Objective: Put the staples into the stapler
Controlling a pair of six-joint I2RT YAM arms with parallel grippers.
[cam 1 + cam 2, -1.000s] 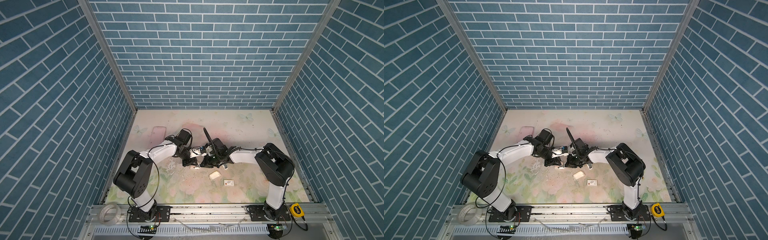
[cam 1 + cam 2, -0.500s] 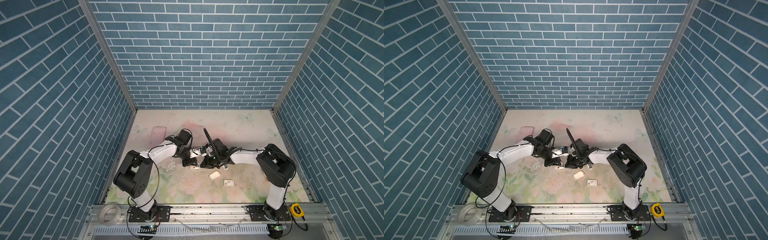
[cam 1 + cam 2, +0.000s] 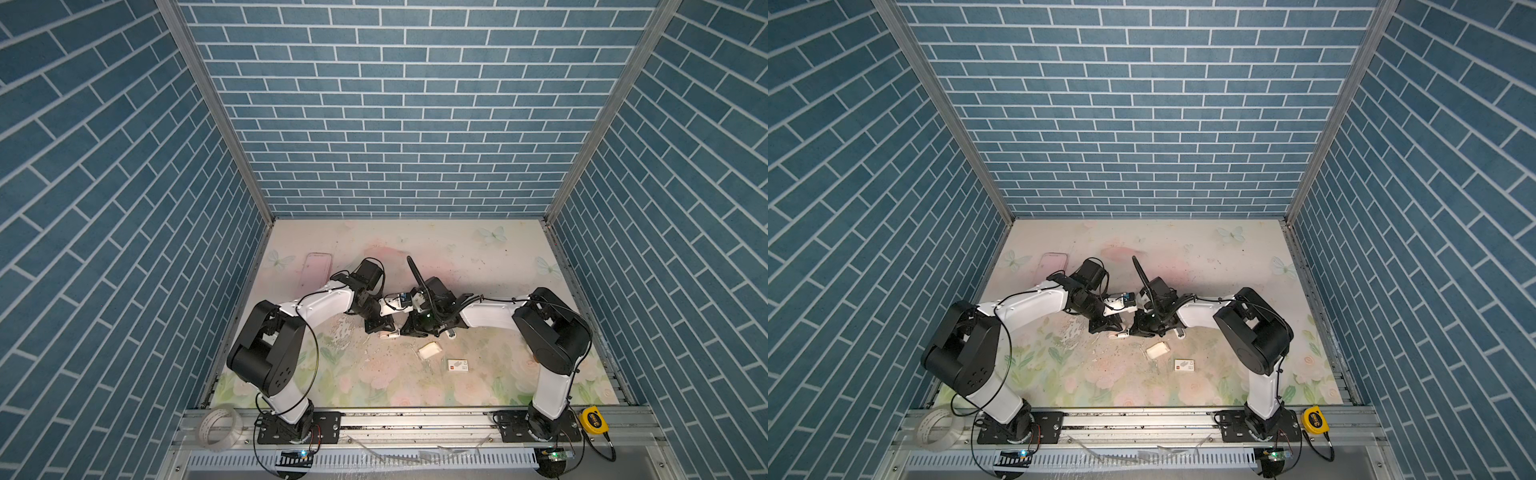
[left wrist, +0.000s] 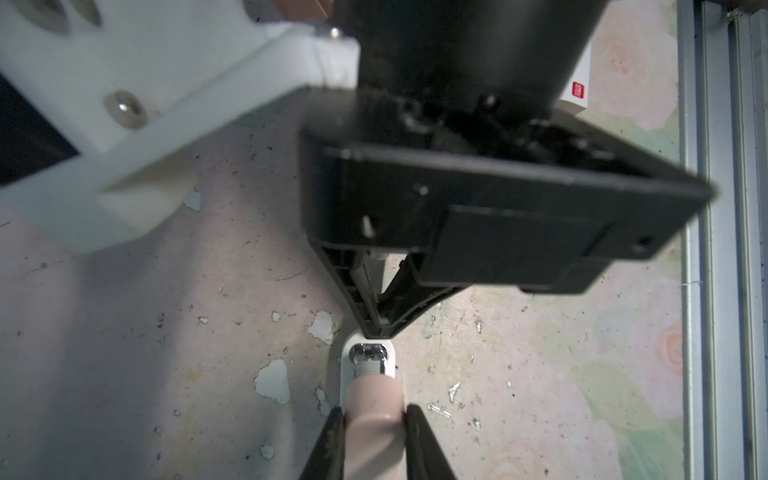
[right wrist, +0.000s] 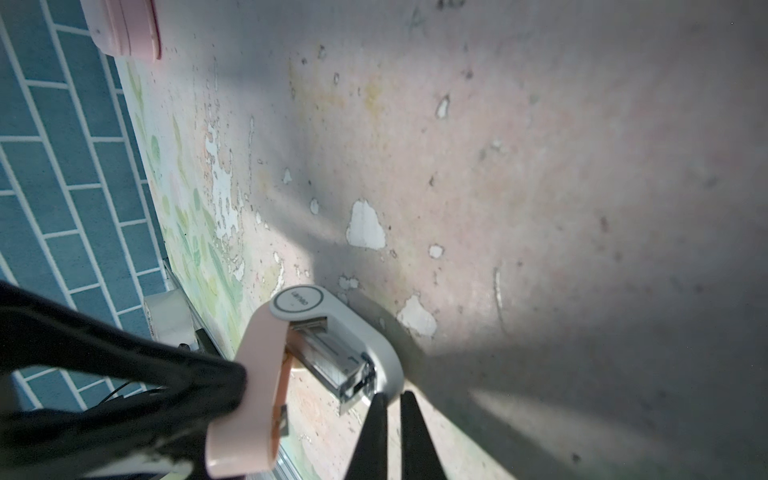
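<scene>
The small stapler (image 3: 388,333) (image 3: 1119,334) lies mid-table with its pink lid (image 5: 257,374) swung up off the white base (image 5: 357,328). My left gripper (image 4: 372,411) (image 3: 380,326) is shut on the pink lid (image 4: 374,399). A grey strip of staples (image 4: 369,365) (image 5: 332,353) lies in the open metal channel. My right gripper (image 5: 390,397) (image 3: 405,328) is shut, with nothing showing between its fingers. Its tips rest at the base's rounded front end, just past the channel's mouth.
A plain white card tray (image 3: 429,351) and a white sleeve with a red mark (image 3: 457,365) lie just in front of the grippers. A pink flat case (image 3: 318,270) lies at the back left. A tape roll (image 3: 220,428) and a yellow tape measure (image 3: 594,422) sit on the front rail.
Hardly anything: the right arm has shifted a touch. Both grippers stay at the stapler.
</scene>
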